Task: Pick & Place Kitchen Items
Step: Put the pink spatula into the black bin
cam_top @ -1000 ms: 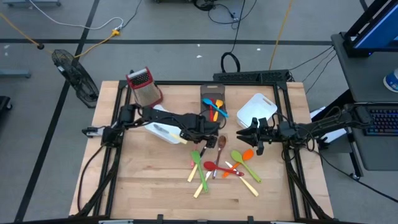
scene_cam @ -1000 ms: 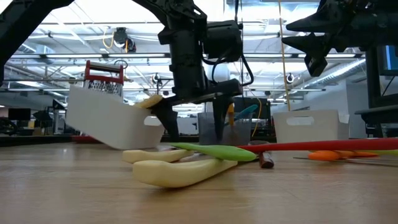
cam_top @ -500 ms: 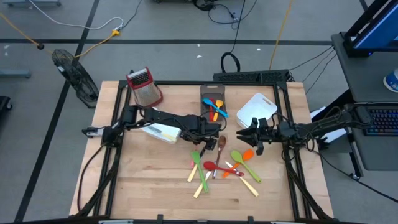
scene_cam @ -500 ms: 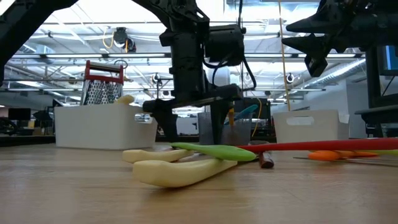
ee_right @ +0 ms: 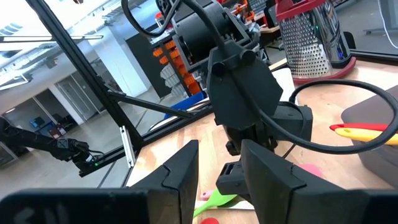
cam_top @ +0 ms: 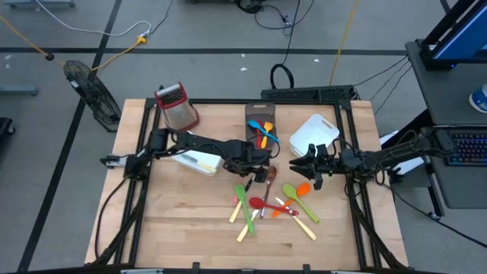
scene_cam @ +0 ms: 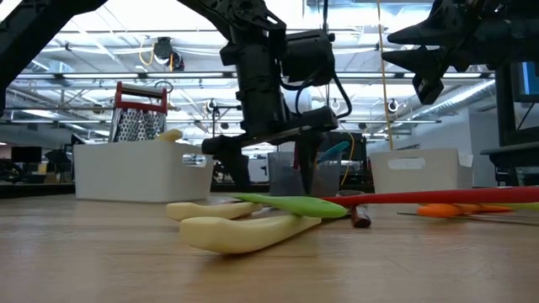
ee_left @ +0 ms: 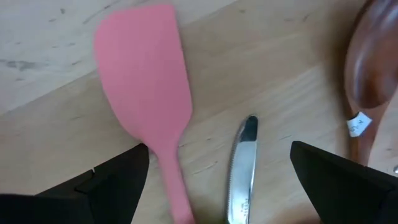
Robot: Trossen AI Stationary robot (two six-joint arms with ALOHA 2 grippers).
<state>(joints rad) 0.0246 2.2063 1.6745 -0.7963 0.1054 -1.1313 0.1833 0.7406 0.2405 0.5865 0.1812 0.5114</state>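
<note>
Left gripper sits mid-frame in the high view, over the top end of the utensil pile, fingers wide open and empty. Its wrist view looks straight down between the two dark fingers at a pink spatula and a knife lying side by side on the table, nothing touching the fingers. A brown wooden spoon is at the right edge of that frame, with a small white tag on it.

In the low view the left gripper hangs just above the wood, centre frame, jaws spread.

Right gripper is right of centre in the high view, held above the table near the orange spoon. Its fingers stand slightly apart with nothing between them.

Loose utensils lie in a cluster lower centre of the high view: green spoons, a red spoon, cream handles. In the low view a cream handle lies nearest, with a green spoon across it.

White bin sits left of centre, flat on the table, holding a cream-coloured item. Grey bin at upper centre holds red, yellow and blue utensils. A second white bin is upper right. Grater stands upper left.
</note>
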